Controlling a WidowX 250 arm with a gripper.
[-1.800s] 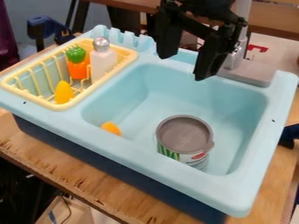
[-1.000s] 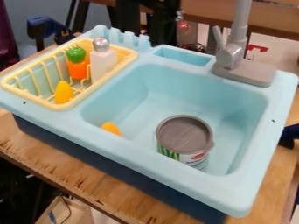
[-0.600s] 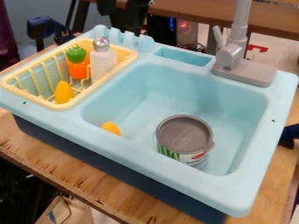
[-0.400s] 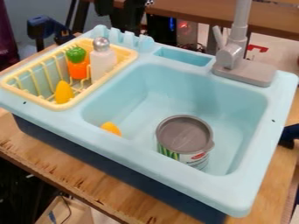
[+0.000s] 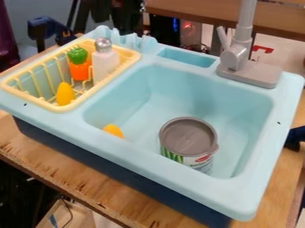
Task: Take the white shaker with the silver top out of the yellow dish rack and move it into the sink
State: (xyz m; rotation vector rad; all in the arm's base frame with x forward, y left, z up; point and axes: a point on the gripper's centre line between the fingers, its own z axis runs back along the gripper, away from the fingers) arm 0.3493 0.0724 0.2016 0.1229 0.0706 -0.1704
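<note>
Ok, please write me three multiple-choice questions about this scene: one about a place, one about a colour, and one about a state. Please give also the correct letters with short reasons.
1. Where is the can?
A. On the floor
B. On the wooden table
C. In the sink

2. What colour is the rack?
A. Pale yellow
B. Black
C. Red

3. How is the white bottle in the rack?
A. Lying on its side
B. Standing, with its silver cap at the top
C. Standing upside down, cap at the bottom

Answers:
1. C: the walls of the sink surround the can.
2. A: the rim and the bars of the rack are pale yellow.
3. B: the silver cap sits above the white body.
</note>
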